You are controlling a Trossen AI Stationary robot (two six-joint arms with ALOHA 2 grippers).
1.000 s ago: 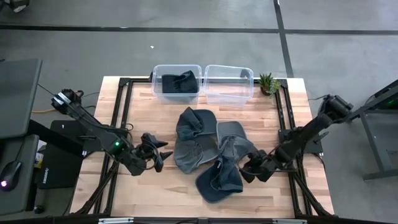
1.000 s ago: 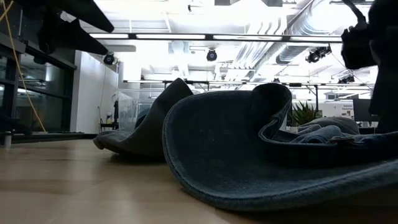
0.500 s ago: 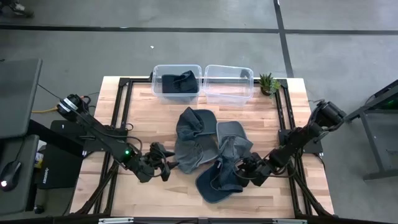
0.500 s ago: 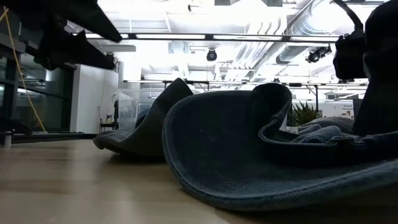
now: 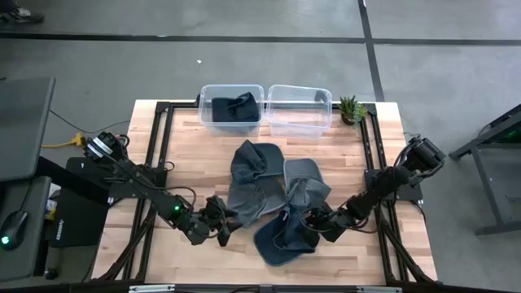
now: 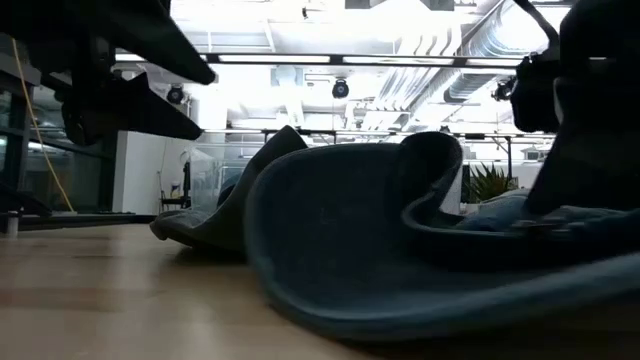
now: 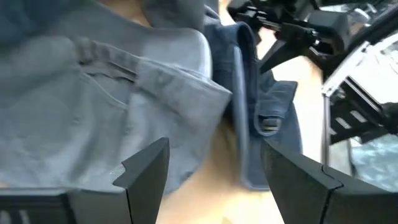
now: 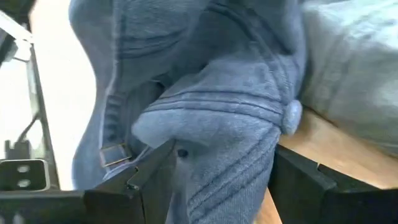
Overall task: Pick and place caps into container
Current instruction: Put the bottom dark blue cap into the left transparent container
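Four soft caps lie bunched mid-table: a grey cap point(image 5: 247, 191), a slate cap point(image 5: 305, 185) to its right, a blue-grey cap beyond the grey one, and a dark slate-blue cap point(image 5: 279, 238) nearest the near edge, resting on its brim point(image 6: 340, 300). My left gripper point(image 5: 221, 229) is open at the grey cap's near-left edge point(image 7: 155, 106). My right gripper point(image 5: 313, 221) is open, its fingers on either side of the dark cap's crown point(image 8: 217, 124). Another dark cap point(image 5: 234, 108) lies in the left clear bin point(image 5: 203, 106). My left gripper: I cannot tell whether its fingertips touch the grey cap's edge. My right gripper straddles the humped crown of the dark slate-blue cap point(image 8: 205, 143), near its top button point(image 8: 290, 115), one finger point(image 8: 146, 177) on each side. It comes from the table's right, slanting down. The cap rests on the table.
Two clear bins stand side by side at the far edge; the right bin point(image 5: 299, 110) holds nothing visible. A small potted plant point(image 5: 352, 107) stands beside it. Black frame rails point(image 5: 163, 146) run along the table's left and right sides. Bare wood lies near-left of the caps.
My left gripper has moved toward the table's right and near edge, up to the grey cap. My right gripper has moved left and slightly nearer, onto the dark cap's crown. The dark cap has shifted a little toward the left, and its crown has dipped.
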